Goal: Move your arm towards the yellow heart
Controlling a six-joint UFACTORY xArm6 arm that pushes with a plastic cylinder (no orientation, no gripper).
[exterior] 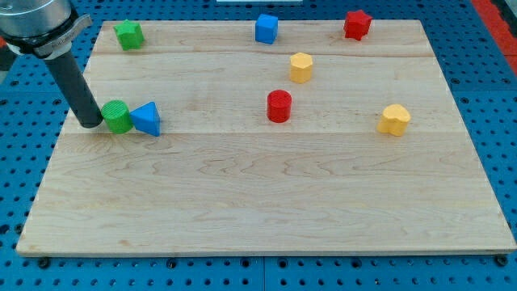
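Right, my tip [90, 124], a bare rod with no jaws to open, touches the green plastic cylinder block [117, 116]; the yellow plastic heart block [395, 119] sits far right, so sweep below the red plastic cylinder block [279, 106].

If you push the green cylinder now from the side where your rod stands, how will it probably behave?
The green cylinder looks short and wide with a flat base, so it would probably slide, not tip. My tip sits right at its left side. The blue triangle seems to touch its right side, so both would likely move together, and the round wall may let it slip sideways.
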